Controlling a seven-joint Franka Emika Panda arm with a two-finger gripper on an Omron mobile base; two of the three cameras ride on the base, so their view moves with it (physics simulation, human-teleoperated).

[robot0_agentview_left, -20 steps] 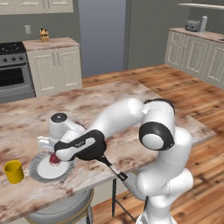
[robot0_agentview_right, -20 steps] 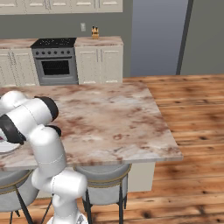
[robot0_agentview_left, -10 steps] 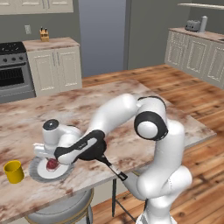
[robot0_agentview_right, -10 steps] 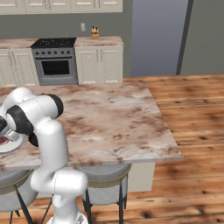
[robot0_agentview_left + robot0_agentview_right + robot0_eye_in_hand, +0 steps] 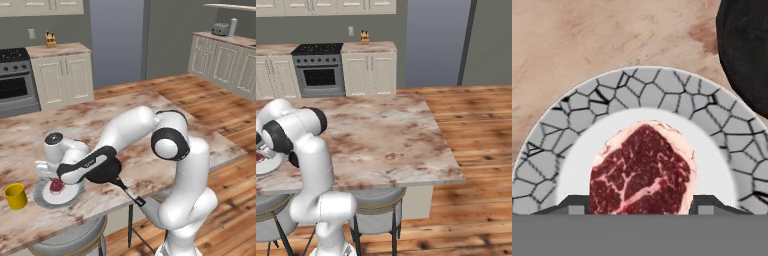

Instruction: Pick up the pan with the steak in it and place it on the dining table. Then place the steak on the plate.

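The steak, red with a white fat rim, sits over the white centre of the plate, which has a grey patterned rim. My gripper is shut on the steak, one fingertip against each side. In the left base view the gripper hangs low over the plate near the front edge of the dining table, and the steak shows beneath it. The black pan rests just right of the plate, its handle jutting past the table edge. The pan also appears beside the plate's rim.
A small yellow cup stands left of the plate. Grey stools sit under the table's front edge. From the right base view, the plate is at the far left and the marbled top stretches right.
The gripper has carried the steak a little leftward and down, staying over the plate. The arm's elbow has swung along; pan and cup stayed put.
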